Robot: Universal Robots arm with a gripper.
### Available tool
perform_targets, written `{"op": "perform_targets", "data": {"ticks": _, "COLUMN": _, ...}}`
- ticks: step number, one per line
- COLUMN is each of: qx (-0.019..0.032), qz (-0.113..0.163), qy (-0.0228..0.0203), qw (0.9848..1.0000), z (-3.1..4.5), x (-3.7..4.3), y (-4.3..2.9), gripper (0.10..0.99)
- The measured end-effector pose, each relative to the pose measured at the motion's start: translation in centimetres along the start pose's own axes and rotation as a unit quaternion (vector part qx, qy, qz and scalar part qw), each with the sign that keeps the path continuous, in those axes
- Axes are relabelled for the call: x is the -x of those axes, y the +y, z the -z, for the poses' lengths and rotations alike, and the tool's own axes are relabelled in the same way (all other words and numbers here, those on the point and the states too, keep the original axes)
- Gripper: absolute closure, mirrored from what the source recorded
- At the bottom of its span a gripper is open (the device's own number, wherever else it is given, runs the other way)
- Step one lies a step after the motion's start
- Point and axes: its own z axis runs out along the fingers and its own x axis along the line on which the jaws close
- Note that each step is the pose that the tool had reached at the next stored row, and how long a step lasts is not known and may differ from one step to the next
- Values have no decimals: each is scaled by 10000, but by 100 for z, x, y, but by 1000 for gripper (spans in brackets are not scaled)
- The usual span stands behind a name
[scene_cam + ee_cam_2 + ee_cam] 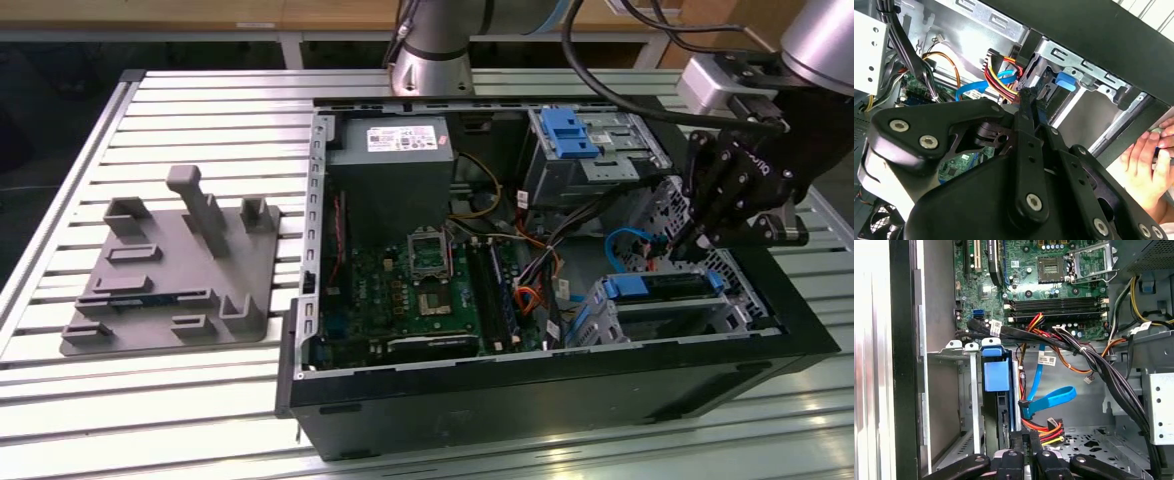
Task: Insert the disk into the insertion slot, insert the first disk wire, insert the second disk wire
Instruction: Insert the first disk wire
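Just beside the pincer sits the disk (already in the insertion slot); pincer's squeezed together, arm angled down.

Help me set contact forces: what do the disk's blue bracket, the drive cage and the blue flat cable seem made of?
Disk's blue bracket: moulded plastic, probably; uniform colour, soft sheen. Drive cage: thin sheet metal, seemingly; silver-grey, perforated, folded edges. Blue flat cable: flexible plastic jacket; glossy, bent in a loop.

The disk, framed in a blue bracket, sits inside the silver perforated insertion slot. A blue flat wire loops just beside it.
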Motion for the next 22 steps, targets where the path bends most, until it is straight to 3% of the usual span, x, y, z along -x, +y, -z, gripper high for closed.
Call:
{"op": "perform_targets", "data": {"ticks": 2, "qx": 1, "qz": 2, "qy": -11, "qw": 10000, "z": 0, "x": -1, "y": 0, "gripper": 922}}
{"op": "perform_targets", "data": {"ticks": 4, "qx": 4, "qz": 20, "qy": -93, "qw": 10000, "z": -3, "x": -3, "y": 0, "gripper": 922}}
{"op": "perform_targets", "data": {"ticks": 6, "qx": -1, "qz": 38, "qy": -149, "qw": 9999, "z": -5, "x": -8, "y": -1, "gripper": 922}}
{"op": "perform_targets", "data": {"ticks": 22, "qx": -1, "qz": 41, "qy": -158, "qw": 9999, "z": -7, "x": -34, "y": -4, "gripper": 922}}
